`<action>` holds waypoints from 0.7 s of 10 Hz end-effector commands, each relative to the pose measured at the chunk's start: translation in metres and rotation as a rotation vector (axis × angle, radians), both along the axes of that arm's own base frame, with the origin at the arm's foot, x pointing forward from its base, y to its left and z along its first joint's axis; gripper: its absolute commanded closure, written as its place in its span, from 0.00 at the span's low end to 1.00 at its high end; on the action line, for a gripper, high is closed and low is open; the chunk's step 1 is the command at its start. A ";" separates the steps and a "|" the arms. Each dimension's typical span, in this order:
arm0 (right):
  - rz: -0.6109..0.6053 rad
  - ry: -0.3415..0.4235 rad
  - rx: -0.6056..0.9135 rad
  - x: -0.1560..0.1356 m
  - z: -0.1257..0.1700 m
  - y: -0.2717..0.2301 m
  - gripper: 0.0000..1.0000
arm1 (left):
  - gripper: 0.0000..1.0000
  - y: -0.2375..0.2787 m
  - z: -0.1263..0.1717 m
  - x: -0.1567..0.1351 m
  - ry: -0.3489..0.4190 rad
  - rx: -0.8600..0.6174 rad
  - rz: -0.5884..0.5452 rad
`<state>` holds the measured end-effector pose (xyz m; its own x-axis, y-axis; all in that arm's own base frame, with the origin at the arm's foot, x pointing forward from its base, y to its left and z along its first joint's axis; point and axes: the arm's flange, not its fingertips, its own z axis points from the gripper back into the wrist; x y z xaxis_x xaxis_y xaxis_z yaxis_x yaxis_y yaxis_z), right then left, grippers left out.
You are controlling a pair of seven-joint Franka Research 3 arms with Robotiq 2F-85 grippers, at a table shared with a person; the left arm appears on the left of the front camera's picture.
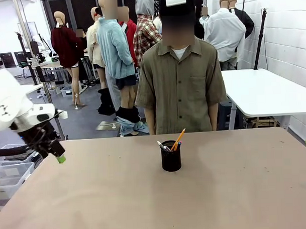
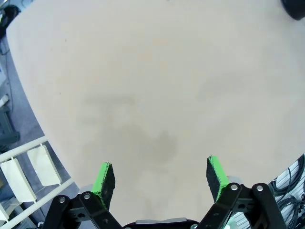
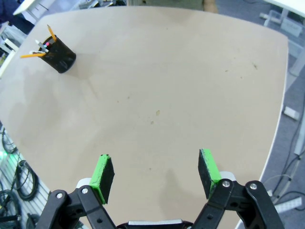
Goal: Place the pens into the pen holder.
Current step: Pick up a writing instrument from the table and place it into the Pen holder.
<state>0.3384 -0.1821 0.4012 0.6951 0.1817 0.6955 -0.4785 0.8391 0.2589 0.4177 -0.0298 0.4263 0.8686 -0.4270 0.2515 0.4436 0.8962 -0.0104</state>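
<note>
In the pen holder [image 1: 170,156] we see the pens [image 1: 177,140] standing; both the left gripper [image 2: 160,177] and the right gripper [image 3: 156,175] are wide open and empty. The task seems finished, so next we only retract.

The table [image 1: 236,192] is taken up only near its middle by the pen holder [image 1: 171,156], from which the pens [image 1: 177,140] stick up and lean outward. Bare surface is seen on every side of it. The far edge is blocked by a person [image 1: 181,88].
</note>
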 end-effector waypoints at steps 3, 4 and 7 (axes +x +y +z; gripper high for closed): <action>0.010 0.005 -0.021 -0.002 -0.001 0.000 0.11 | 0.00 0.026 -0.012 -0.019 -0.087 -0.113 -0.035; 0.010 0.005 -0.021 -0.002 -0.001 0.000 0.11 | 0.00 0.020 -0.004 -0.016 -0.009 -0.024 -0.006; 0.010 0.005 -0.021 -0.002 -0.001 0.000 0.11 | 0.00 0.020 -0.004 -0.016 -0.009 -0.024 -0.006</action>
